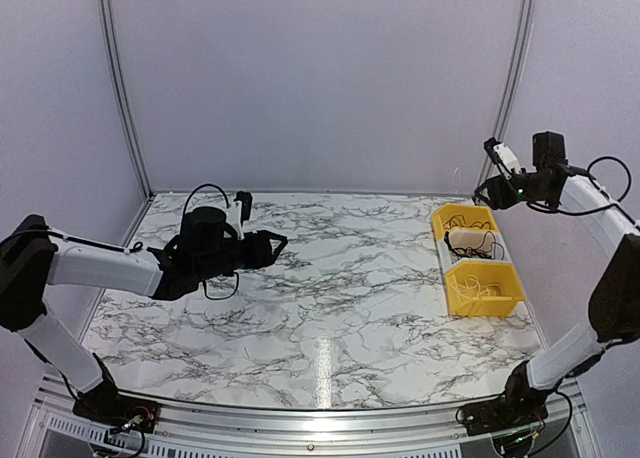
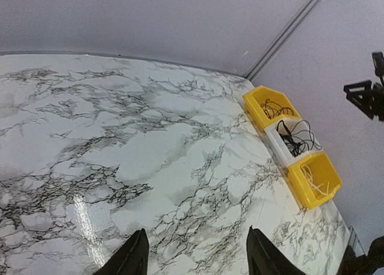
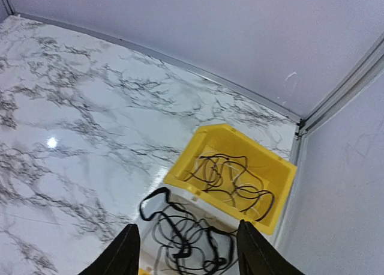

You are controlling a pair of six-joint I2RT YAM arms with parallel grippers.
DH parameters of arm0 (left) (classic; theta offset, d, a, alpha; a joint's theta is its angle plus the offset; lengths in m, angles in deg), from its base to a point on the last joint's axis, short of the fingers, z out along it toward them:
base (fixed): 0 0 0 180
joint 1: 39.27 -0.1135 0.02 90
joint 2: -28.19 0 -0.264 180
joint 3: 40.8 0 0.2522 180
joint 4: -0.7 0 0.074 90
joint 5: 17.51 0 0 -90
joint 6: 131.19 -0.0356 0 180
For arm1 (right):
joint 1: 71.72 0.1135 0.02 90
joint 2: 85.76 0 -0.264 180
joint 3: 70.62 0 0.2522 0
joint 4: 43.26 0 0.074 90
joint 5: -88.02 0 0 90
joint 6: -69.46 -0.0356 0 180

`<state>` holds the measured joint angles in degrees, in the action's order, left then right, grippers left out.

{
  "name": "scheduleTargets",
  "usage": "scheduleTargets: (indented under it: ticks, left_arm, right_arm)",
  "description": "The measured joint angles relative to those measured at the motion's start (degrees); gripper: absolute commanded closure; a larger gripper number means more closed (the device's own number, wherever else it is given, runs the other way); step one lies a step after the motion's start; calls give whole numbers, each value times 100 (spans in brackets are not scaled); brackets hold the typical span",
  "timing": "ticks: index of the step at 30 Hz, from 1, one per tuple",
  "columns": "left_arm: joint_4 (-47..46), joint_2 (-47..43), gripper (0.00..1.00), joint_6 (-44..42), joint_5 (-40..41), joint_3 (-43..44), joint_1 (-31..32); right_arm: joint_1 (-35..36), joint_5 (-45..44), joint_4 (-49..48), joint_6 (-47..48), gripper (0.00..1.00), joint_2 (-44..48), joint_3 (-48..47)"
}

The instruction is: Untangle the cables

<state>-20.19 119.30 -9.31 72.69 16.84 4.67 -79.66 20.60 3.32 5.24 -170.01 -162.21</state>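
The cables lie in a row of three bins at the table's right edge. A loose bundle of black and pale cables (image 3: 216, 173) sits in the far yellow bin (image 3: 180, 167). A black cable tangle (image 3: 180, 242) fills the white middle bin (image 3: 201, 202), with one loop hanging over its left rim. Pale cables (image 1: 478, 290) lie in the near yellow bin (image 1: 500, 303). My right gripper (image 3: 187, 226) is open and empty, high above the white bin. My left gripper (image 2: 197, 229) is open and empty over the bare marble at centre left, also seen from the top (image 1: 270, 243).
The marble table (image 1: 340, 298) has walls at the back and sides. The bins stand against the right wall and show in the left wrist view: far yellow (image 2: 252, 104), white (image 2: 277, 146), near yellow (image 2: 300, 185).
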Motion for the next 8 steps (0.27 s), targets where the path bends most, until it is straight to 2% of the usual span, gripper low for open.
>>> scheduleTargets:
  ticks: [2, 3, 6, 8]
  left_arm:
    - [765, -352, 34, -125, 205, 343, -111]
    - [1158, -501, 31, -208, 308, 538, -157]
    - [2267, -804, 2, -529, 658, 1121, -278]
    - [2883, -962, 1, -776, 938, 1443, -339]
  right_arm:
    - [164, 144, -199, -188, 16, 455, 435]
    - [271, 203, -315, -275, 3, 699, 671]
    - [577, 330, -743, -535, 2, 1340, 1259]
    - [780, 389, -1110, -765, 1, 1768, 1620]
